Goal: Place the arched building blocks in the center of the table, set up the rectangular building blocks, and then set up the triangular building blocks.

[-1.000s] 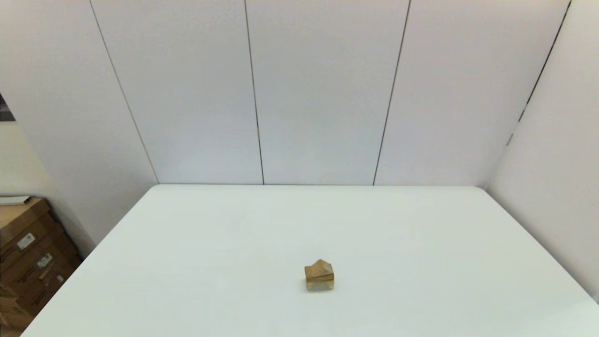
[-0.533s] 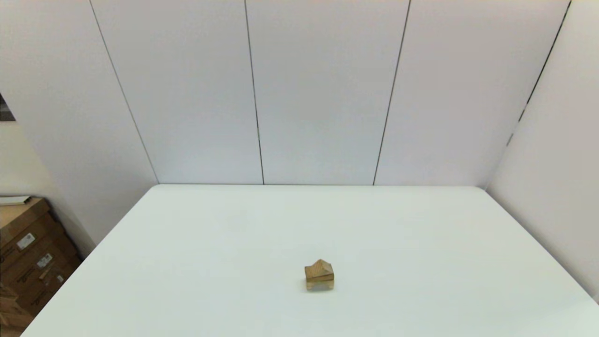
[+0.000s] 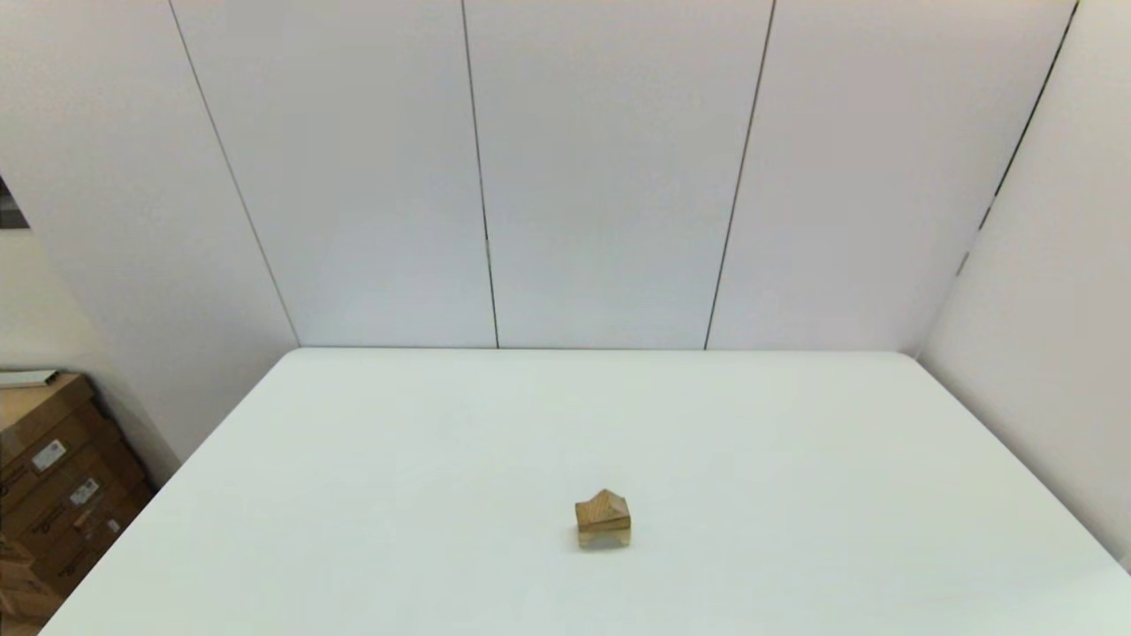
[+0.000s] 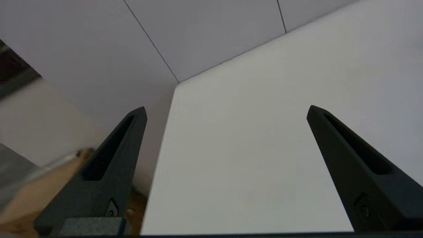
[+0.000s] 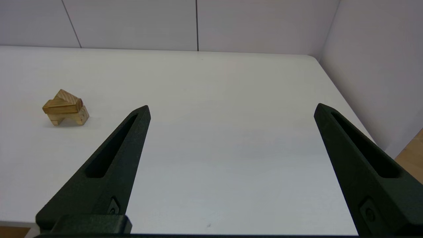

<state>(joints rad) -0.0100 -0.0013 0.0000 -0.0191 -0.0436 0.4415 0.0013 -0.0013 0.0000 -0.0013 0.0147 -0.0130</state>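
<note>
With blocks stacked, triangular building blocks [image 3: 604,507] topmost.

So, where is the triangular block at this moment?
Head view: the triangular block crowns the small stack near the table's centre, resting on the rectangular bar.

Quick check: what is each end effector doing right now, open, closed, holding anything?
Left end effector: open, holding nothing, over the table's left edge.
Right end effector: open, holding nothing, apart from the stacked blocks.
</note>
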